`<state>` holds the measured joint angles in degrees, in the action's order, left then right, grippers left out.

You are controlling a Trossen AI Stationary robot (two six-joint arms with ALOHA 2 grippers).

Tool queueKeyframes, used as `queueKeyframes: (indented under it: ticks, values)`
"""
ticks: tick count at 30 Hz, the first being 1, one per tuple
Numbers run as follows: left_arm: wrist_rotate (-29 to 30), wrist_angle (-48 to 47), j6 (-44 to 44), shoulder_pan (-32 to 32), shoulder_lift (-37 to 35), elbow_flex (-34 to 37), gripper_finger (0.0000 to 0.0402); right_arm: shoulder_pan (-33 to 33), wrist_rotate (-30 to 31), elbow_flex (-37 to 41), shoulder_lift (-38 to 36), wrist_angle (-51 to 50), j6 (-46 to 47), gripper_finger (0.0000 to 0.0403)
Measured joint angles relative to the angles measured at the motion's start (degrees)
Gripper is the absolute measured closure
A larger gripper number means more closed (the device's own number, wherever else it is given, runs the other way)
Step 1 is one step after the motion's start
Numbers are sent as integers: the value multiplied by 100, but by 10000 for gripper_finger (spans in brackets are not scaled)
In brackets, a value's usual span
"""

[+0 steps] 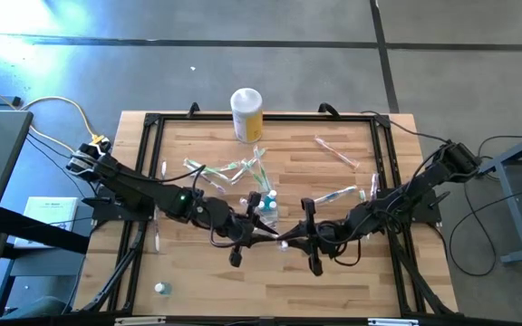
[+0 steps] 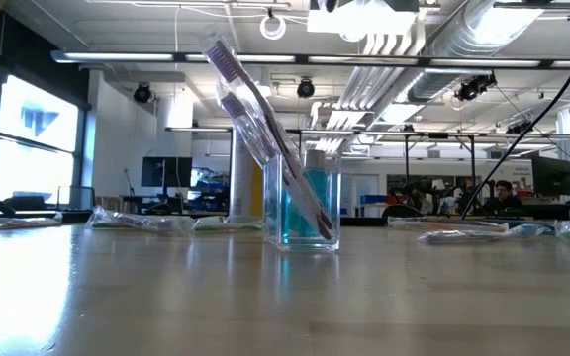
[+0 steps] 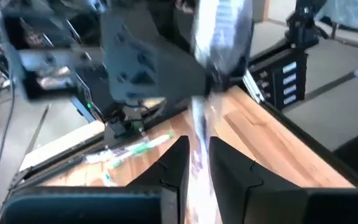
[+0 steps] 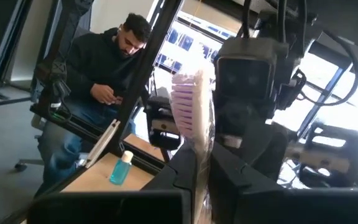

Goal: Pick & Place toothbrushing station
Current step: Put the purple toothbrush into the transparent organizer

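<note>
A small clear cup (image 1: 265, 210) stands mid-table. In the low view the cup (image 2: 310, 203) holds something blue, and a wrapped toothbrush with purple-pink bristles (image 2: 255, 119) leans in it. My left gripper (image 1: 268, 235) and my right gripper (image 1: 290, 241) meet tip to tip just near of the cup. Each has a wrapped translucent toothbrush between its fingers, which shows in the left wrist view (image 3: 201, 118) and in the right wrist view (image 4: 188, 109). I cannot tell whether it is one and the same brush. Neither gripper shows in the low view. My left gripper is opening around a clear-wrapped toothbrush (image 3: 199, 146) between its two fingers. The brush runs on past the fingertips toward my right gripper (image 3: 148, 62) and is clear of the table. My right gripper pinches a wrapped toothbrush below its head (image 4: 199, 152) between its two fingers. The pink-bristled head (image 4: 186, 99) sticks out past the fingertips, beside my left gripper (image 4: 247, 74), clear of the table.
A yellow canister with a white lid (image 1: 246, 113) stands at the far edge. Loose wrapped toothbrushes lie at far centre (image 1: 234, 170) and far right (image 1: 336, 152). A small blue bottle (image 1: 161, 288) lies near left. A person (image 4: 104, 93) sits beyond the table.
</note>
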<state>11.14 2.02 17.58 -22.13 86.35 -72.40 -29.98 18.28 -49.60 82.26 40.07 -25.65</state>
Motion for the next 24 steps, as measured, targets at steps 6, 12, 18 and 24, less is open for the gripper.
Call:
queueKeyframes:
  ticks: [6,12,18,24]
  values:
    - [742,36,16,-4,-403,-4,343,13,152,0,0,-288,428,390]
    - [1956,-1123,-391,2,-1254,2,343,228,367,4,74,-392,848,390]
    - [1816,-2565,-900,42,-1795,-2,343,596,260,375,241,309,1023,392]
    - [1790,-3496,-1359,39,-1873,11,343,1057,234,1056,262,1353,1541,391]
